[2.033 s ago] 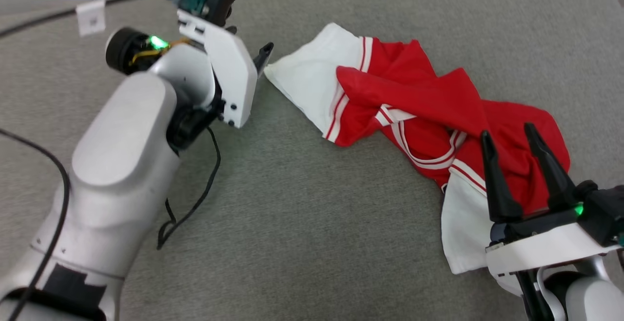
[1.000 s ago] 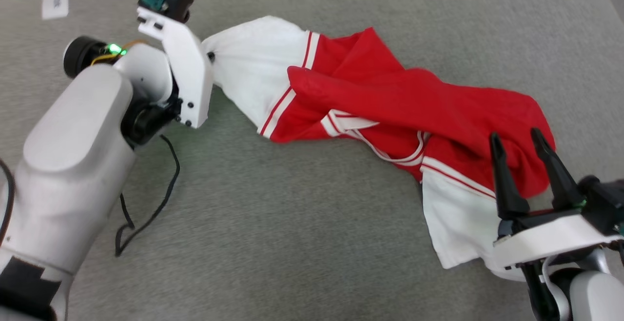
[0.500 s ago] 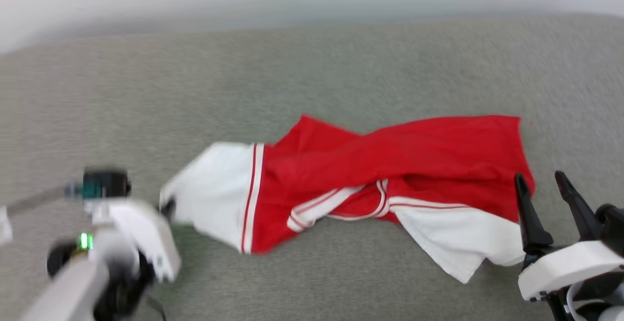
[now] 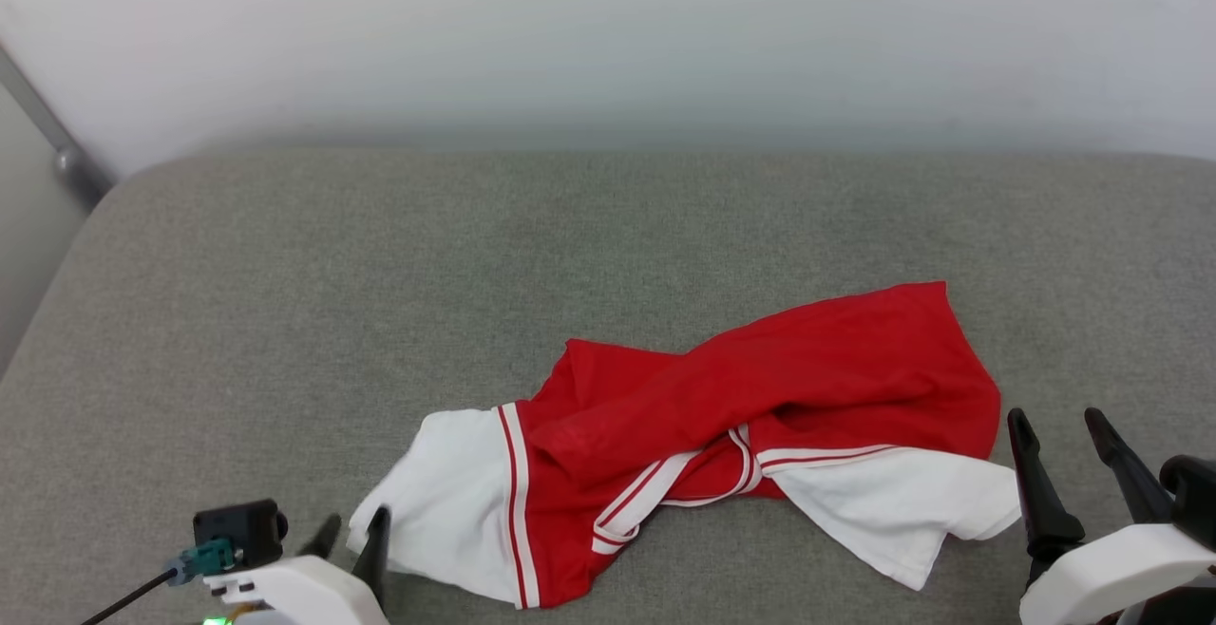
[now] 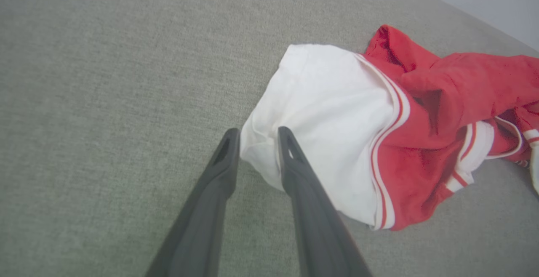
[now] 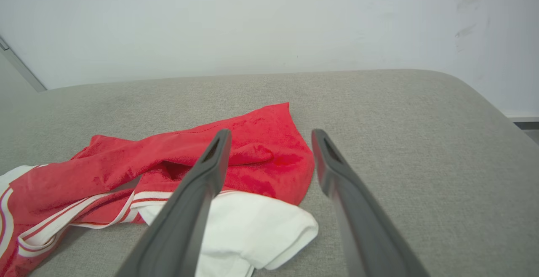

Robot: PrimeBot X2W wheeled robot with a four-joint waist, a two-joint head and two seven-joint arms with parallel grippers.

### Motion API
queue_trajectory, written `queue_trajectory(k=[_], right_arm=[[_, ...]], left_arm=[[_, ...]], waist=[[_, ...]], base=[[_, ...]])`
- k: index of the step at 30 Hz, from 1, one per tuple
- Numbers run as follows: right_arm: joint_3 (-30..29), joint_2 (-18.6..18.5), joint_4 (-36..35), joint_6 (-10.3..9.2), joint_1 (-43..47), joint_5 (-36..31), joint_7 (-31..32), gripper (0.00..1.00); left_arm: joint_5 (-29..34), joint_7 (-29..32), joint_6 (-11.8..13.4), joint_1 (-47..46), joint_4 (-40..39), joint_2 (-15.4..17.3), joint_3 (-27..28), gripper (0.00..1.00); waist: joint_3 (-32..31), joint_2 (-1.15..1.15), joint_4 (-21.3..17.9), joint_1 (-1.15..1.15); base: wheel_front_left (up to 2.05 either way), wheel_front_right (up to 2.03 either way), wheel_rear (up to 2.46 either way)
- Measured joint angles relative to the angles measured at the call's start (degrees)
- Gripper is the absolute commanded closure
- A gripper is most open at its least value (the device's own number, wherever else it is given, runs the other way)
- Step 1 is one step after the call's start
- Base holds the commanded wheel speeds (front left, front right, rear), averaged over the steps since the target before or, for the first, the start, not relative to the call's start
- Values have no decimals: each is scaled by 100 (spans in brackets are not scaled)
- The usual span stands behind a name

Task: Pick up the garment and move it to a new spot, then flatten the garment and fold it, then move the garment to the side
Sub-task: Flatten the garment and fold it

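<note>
The garment [image 4: 760, 388] lies crumpled and twisted on a grey upholstered surface [image 4: 285, 274], red body bunched along its middle, one white sleeve [image 4: 446, 501] at its left end and the other white sleeve [image 4: 893, 501] at its right end. The left gripper [image 4: 351, 535] sits at the garment's left end, its jaws parted a little. In the left wrist view the sleeve's edge shows between the fingertips [image 5: 286, 142] but is not pinched. The right gripper [image 4: 1054, 421] is just beside the garment's right end, jaws spread wide and holding nothing. A pale wall [image 4: 608, 36] rises beyond the garment.
</note>
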Motion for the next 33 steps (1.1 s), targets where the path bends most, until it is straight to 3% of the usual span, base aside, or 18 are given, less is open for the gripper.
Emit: queue_trajectory(k=[9,15,21,22,23,28,33], right_arm=[[108,0,-207,0,236,10,152,0],[100,0,-244,0,453,149,466,0],[-201,-52,92,0,653,374,1660,0],[-240,-229,253,0,678,603,2358,0],[-218,-287,257,0,658,671,2562,0],[-42,-490,257,1,208,887,3166,0],[214,-667,636,0,-333,962,3373,0]], left_arm=[[977,-1289,-138,-447,-143,30,-34,0],[1546,-1592,-58,-566,-407,-64,-91,0],[1763,-1648,26,-559,-688,-194,-87,0],[1844,-1661,49,-560,-805,-236,-91,0],[1872,-1662,51,-565,-848,-245,-91,0],[1950,-1669,53,-718,-933,-354,-45,0],[2001,-1671,-44,-855,-884,-457,13,0]], waist=[[-369,0,-93,0],[-470,0,-135,0],[-435,0,-84,0],[-355,0,-11,0],[-309,0,13,1],[43,0,143,1],[432,0,281,1]], base=[[0,0,0],[0,0,0],[0,0,0],[0,0,0],[0,0,0],[0,0,0],[0,0,0]])
